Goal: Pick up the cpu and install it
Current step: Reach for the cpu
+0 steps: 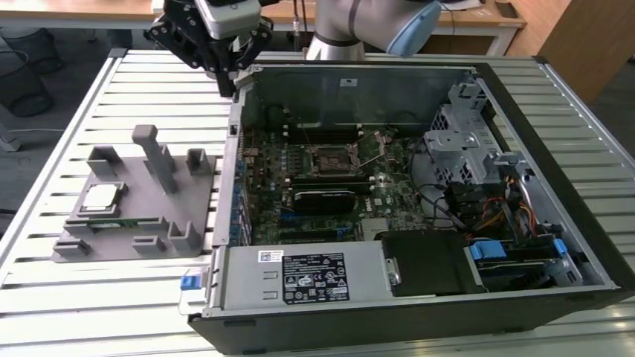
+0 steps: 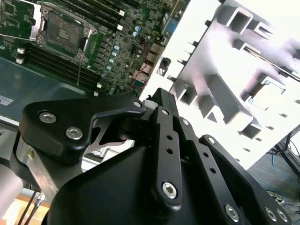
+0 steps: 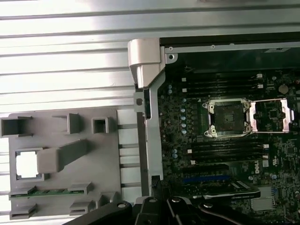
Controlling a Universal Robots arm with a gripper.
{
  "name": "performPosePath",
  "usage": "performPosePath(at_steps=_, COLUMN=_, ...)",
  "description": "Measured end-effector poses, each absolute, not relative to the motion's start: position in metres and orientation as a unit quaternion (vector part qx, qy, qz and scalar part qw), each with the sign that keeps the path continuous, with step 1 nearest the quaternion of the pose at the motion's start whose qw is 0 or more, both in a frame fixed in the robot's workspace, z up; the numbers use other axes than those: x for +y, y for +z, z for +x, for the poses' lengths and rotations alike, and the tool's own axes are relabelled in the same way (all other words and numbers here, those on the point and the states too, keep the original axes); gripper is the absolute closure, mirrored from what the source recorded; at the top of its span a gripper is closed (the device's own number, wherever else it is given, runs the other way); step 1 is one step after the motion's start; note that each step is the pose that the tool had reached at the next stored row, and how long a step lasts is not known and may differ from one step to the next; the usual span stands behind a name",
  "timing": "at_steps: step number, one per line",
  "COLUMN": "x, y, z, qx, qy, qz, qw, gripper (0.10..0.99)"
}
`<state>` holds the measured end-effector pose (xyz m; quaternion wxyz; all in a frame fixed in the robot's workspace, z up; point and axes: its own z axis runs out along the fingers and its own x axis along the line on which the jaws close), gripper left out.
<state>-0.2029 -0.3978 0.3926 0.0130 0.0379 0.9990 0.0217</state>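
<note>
Silvery-white on top with a thin darker rim, the cpu (image 1: 101, 197) is a small flat square chip. It lies flat in a square pocket of the grey plastic holder (image 1: 149, 178), on the slatted metal table (image 1: 59, 104), to the exterior view's left of the open computer case (image 1: 555, 223). In the second wrist view the holder is washed nearly white by light, and the chip is hard to make out there.

The gripper (image 1: 227, 88) hangs above the case's far corner on the exterior view's left, close to the case wall and well apart from the cpu. It is closed, though in the exterior view its black body merges with the dark wall behind. In the second wrist view its black linkage bars (image 2: 166, 154) cover the lower half. In the first wrist view it is cut off at the edge.

By count there is one cpu, one green memory stick (image 1: 119, 222) lying in a slot of the holder just beside the chip, one motherboard socket (image 1: 331, 158) and one gripper. The socket's metal frame (image 3: 269, 116) is swung open to one side, baring the dark square. The motherboard's near part is hidden under a grey metal box (image 1: 432, 260).
</note>
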Motion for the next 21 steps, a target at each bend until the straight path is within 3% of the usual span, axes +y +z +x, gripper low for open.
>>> performPosePath(at_steps=21, x=-0.397, y=0.391, z=-0.289, qx=0.999, qy=0.022, qz=0.038, qw=0.013, gripper=0.980)
